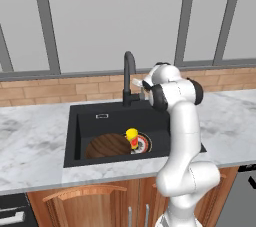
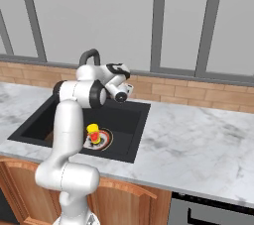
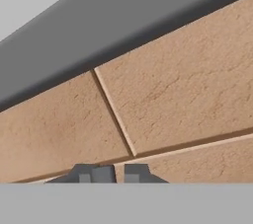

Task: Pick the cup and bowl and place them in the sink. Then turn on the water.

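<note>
Gripper [image 3: 113,174] nearly closed on nothing, up by the faucet [image 1: 129,78] and facing the brick backsplash [image 3: 173,94].

Its two fingertips sit close together with only a thin gap, tight against the bricks under the grey window ledge [image 3: 108,25], leaving little room ahead. Below, the black sink [image 1: 80,121] lies open in the marble counter [image 2: 198,135]. The dark wooden bowl [image 1: 107,146] rests on the basin floor toward its front left corner, and the small yellow cup [image 1: 132,136] stands upright just beside the bowl, on the red-and-white plate [image 1: 144,143].
</note>
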